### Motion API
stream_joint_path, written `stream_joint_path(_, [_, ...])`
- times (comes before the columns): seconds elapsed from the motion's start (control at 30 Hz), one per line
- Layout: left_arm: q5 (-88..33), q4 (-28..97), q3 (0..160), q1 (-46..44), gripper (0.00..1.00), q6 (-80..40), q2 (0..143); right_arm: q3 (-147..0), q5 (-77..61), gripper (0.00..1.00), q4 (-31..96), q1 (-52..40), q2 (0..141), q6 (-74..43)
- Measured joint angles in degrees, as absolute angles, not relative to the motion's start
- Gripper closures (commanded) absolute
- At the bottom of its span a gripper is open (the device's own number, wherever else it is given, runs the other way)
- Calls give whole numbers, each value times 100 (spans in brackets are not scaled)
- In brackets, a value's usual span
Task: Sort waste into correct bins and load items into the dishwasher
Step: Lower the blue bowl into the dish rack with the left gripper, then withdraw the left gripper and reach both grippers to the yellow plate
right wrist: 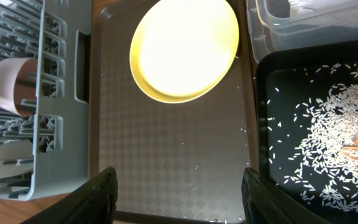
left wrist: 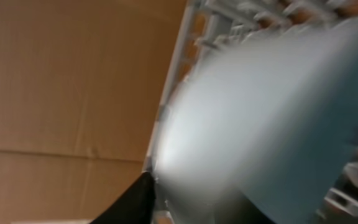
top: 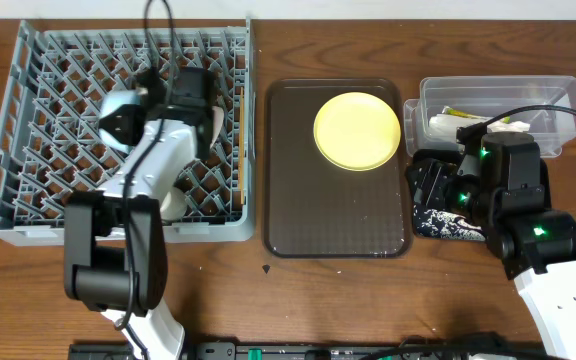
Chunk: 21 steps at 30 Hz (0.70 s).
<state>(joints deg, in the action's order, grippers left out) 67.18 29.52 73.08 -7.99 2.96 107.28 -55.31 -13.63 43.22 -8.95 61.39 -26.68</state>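
**Bowl at the rack, plate yet to load**

On the left, the grey dish rack [top: 218,232] fills its side of the table, and the left gripper [top: 186,92] hangs over its upper middle. The left wrist view is swamped by a blurred pale blue surface, most likely the light blue bowl [left wrist: 260,124], right against the lens. Whether the fingers clamp it or stand apart cannot be told. To seat it well, I would tip the bowl between peg rows and let go only once it leans steadily, clear of the chopsticks [top: 238,130] along the rack's right edge.

In the middle, the yellow plate [top: 356,130] lies flat at the far end of the brown serving tray [top: 328,215].

To the right, the clear tub [top: 563,110] sits beside the black tray [right wrist: 263,155], which holds rice scraps [right wrist: 334,137]. The right gripper [right wrist: 182,199] hovers there, fingers spread and empty.

The table [top: 298,300] is dark wood grain. Of the room only a cardboard-brown panel [left wrist: 73,74] shows
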Motion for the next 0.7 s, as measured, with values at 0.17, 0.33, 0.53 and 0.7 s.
stream_joint_path(0.17, [6543,2965,7303,-1024,60,303,10731,-5531,-1363,38,4327,-895,6139,-2668])
stream_joint_path(0.33, [6482,3190,7297,-998,50,296,10731,-5531,-1363,38,4359,-895,6139,-2668])
stream_joint_path(0.53, [6049,3238,7284,-1114,43,252,10541,-5531,-1363,38,4370,-895,6139,-2668])
stream_joint_path(0.7, [4156,3256,7262,-1522,44,167,9111,-5531,-1363,38,4392,-895,6139,-2668])
